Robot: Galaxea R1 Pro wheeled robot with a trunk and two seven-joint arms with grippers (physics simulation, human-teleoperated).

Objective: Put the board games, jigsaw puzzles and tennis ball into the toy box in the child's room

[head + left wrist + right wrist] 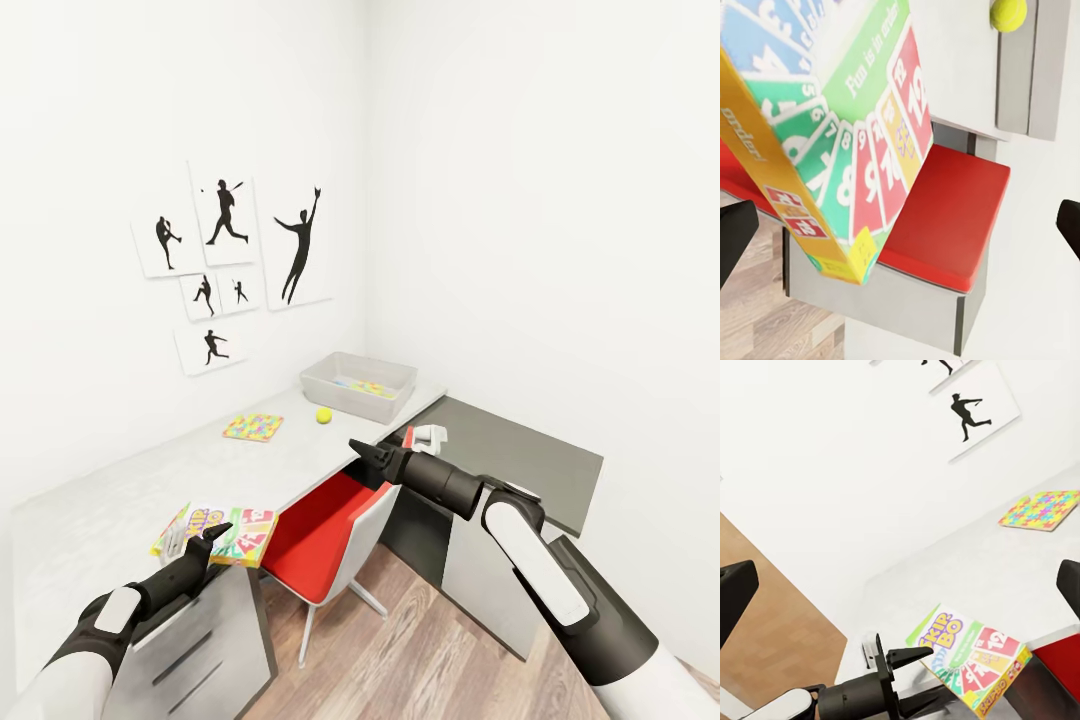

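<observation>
The long pale desk [150, 470] runs along the wall under a cluster of black sports-silhouette pictures [225, 262]. At its far end, in the corner, sits the light grey toy box [358, 385], and something multicoloured shows inside it, most likely one jigsaw puzzle, though I cannot make it out clearly. Just in front of the box lies the tennis ball [323, 414], resting on the desk and apart from the rim. Further along toward me, a jigsaw puzzle [253, 428] lies flat on the desk, well apart from the ball.

At the near edge of the desk lies the Skip-Bo box [222, 530], one corner sticking out past the edge above the grey drawers [195, 640]. The left end effector [198, 540] is right at this box, its dark fingers spread apart with nothing between them; in the right wrist view they stand just beside the box's corner, and I cannot tell whether they touch it.

A chair with a red seat [320, 540] is tucked beneath the desk. The right end effector [365, 455] hangs above that chair, off the desk's edge, its fingers released and empty. Beyond it stands a lower dark grey unit [520, 460] with a small white object [430, 436] on its near corner. The floor [430, 650] is wood plank.
</observation>
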